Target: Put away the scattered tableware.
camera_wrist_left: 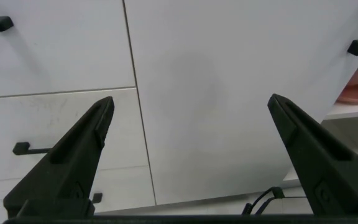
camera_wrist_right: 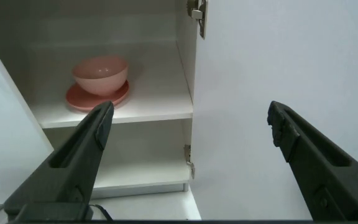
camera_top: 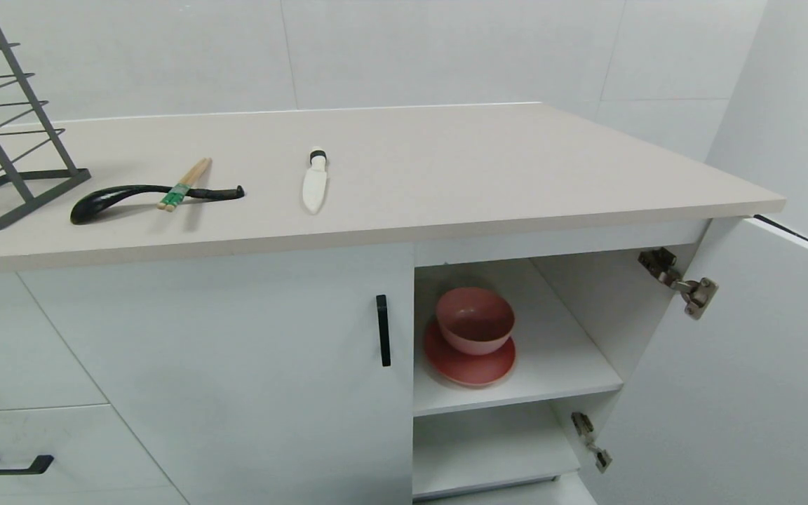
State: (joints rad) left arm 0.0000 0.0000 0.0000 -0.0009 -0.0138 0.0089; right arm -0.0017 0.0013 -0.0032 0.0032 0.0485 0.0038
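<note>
Pink bowl and plate shelved, lower centre. Spoon, chopsticks and knife wait on the tabletop, upper left. Left gripper and right gripper are wide, empty.

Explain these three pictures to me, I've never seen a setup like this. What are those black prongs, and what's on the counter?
This is a two-armed robot on wheels, set to tidy up tableware. The large picture comes from a camera on its head, looking down at a countertop. On it lie a black spoon, a pair of chopsticks resting across the spoon's handle, and a white knife. A wire rack stands at the left. Below, a cupboard door is open, and on the upper shelf a pink bowl sits on a pink plate. The two small pictures come from wrist cameras. The prongs are the robot's hands: the left hand faces closed cupboard fronts, the right hand faces the open cupboard. Both are open and empty.
</note>
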